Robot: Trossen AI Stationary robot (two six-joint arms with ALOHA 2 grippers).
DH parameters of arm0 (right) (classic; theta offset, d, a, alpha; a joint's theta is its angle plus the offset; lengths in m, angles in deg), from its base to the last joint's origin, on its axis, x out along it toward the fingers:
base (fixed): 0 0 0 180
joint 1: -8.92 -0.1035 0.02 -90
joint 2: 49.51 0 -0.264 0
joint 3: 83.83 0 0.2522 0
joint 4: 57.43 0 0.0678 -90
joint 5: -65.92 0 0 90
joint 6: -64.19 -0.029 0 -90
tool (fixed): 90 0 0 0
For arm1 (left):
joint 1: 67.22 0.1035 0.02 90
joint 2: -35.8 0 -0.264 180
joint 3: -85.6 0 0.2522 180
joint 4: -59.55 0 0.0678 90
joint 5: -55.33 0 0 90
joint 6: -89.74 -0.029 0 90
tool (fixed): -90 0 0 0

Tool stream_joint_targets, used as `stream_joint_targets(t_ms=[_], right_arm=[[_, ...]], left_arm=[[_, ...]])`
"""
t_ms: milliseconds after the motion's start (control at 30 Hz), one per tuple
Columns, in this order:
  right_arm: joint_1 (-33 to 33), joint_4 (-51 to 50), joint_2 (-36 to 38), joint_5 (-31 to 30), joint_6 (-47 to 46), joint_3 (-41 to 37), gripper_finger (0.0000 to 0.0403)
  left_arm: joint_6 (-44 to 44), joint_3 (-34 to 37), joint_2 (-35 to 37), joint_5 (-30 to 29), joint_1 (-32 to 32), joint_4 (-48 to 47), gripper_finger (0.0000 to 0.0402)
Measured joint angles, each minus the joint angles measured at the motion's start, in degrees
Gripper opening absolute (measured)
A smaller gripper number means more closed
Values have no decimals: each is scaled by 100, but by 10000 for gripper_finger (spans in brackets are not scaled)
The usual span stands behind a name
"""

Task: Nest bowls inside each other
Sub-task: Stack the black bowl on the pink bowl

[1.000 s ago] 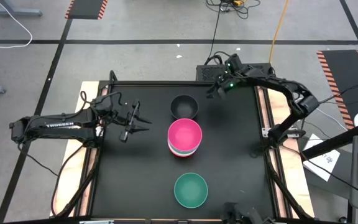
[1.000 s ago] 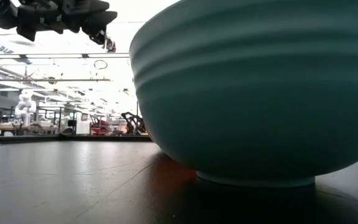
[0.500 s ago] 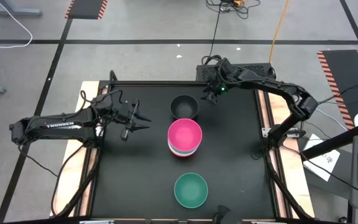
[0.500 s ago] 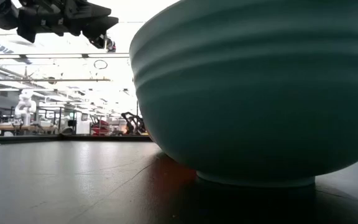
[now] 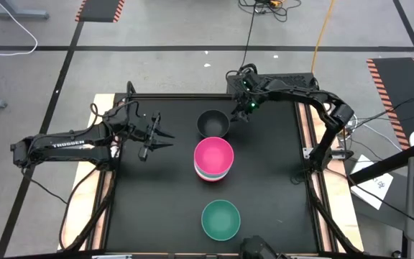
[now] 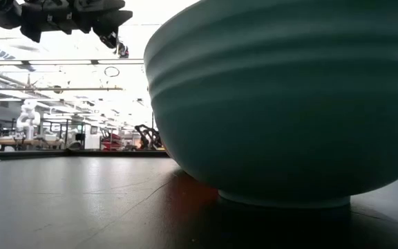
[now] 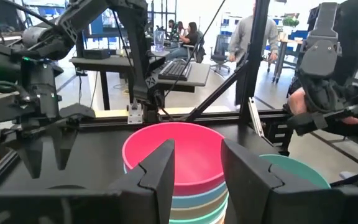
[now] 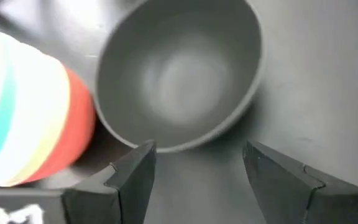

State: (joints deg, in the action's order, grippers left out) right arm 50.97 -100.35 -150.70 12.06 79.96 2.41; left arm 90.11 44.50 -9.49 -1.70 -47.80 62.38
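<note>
Hovering just off the far-right side of the black bowl (image 5: 213, 123), right gripper (image 5: 240, 114) with fingers spread wide and nothing between them. From the right wrist view, black bowl (image 8: 179, 74) sitting upright on the dark table (image 5: 272, 180) just ahead of the two fingers (image 8: 132, 171), not touching them. Right beside it, nearly touching, a nested stack (image 5: 214, 160) topped by the magenta bowl (image 5: 214, 155), with red, peach and teal rims showing below in the wrist view (image 8: 23, 118). Sitting alone near the front edge, well apart from both grippers, a green bowl (image 5: 221, 219), filling most of the low view (image 6: 289, 104). Left gripper (image 5: 157, 137) parked off to the left of the stack, fingers partly open, empty, pointing toward the magenta bowl (image 7: 176, 155). People and desks visible in the room behind.
</note>
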Motion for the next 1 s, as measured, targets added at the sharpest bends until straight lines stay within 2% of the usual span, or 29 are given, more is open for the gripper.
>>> stream_joint_targets(t_ms=[67,533,700,1000], right_arm=[[-2,79,9,156,-12,0,233],[-38,222,24,153,-280,0,233],[-165,-18,22,-140,-261,0,233],[-168,-33,-135,-138,-250,0,233]], left_arm=[[18,0,0,0,-1,-1,134],[-2,0,0,26,-4,-47,134],[-51,0,0,28,-4,-47,134],[-41,0,0,33,-4,-44,134]])
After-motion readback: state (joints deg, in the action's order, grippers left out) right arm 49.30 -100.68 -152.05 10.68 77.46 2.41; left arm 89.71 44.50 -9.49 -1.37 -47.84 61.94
